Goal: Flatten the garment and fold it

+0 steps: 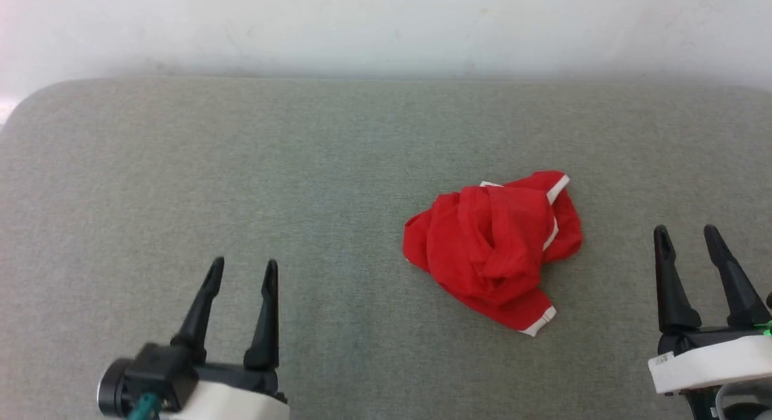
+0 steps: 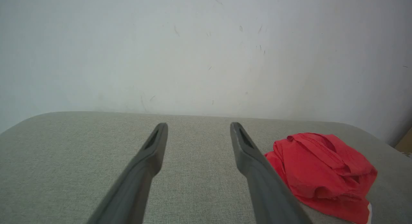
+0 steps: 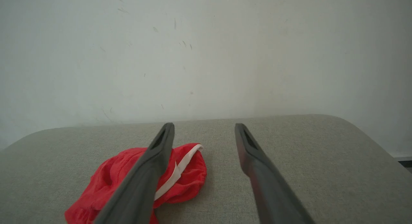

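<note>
Checking the scene: garment sits bunched in a red heap on the grey fabric surface, right of centre in the head view and closer to the right gripper than to the left gripper. Not flattened, not folded.

Orientation: no clean axis, since it's crumpled. The longest run goes roughly near-to-far in the head view, from a white-trimmed corner at the near edge up to a second white-trimmed corner at the far right. A rounded lobe bulges out toward the robot's left. One white stripe runs down the right side of the heap. Can't tell where the waistband is, and no print is readable.

Left gripper: jaws apart, nothing between them, fingers pointing toward the pale wall. It is at lower left in the head view, well apart from the garment. In the left wrist view the heap lies off to the right, partly behind the right-hand finger.

Right gripper: jaws apart, nothing held. It is at lower right in the head view, near the garment's right side, with bare surface between them. In the right wrist view the heap is at lower left, partly hidden by the left-hand finger, with the white stripe showing just beside it.
</note>
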